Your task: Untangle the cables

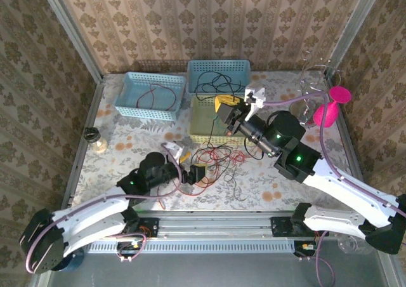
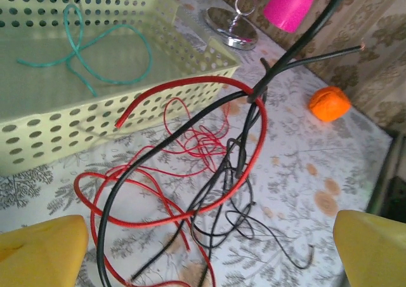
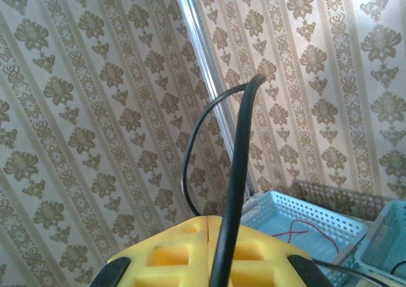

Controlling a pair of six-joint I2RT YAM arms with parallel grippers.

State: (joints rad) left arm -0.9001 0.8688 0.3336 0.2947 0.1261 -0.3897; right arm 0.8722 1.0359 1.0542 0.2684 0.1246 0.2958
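**Tangle mid-worktop, one black strand pinched**

The worktop point(image 1: 127, 134) carries three baskets. A blue basket point(image 1: 149, 112) at 11 o'clock holds a red wire point(image 1: 155, 96). A second blue basket point(image 1: 219, 65) at 12 o'clock holds a black wire point(image 1: 216, 84). Just nearer, a yellow-green basket point(image 2: 95, 122) holds a green cable point(image 2: 95, 52).

The cables point(image 1: 219, 160) lie in a red-and-black knot at the centre, just beside that basket's near wall. Above the basket, the right hand point(image 3: 209, 236) is clamped on a black cable point(image 3: 235, 192). At 7 o'clock the left hand point(image 1: 192, 165) gapes wide and holds nothing.

A pink object point(image 1: 339, 95) stands at 2 o'clock and a jar point(image 1: 96, 141) at 9 o'clock. A small orange item point(image 2: 330, 103) lies to the right of the knot.
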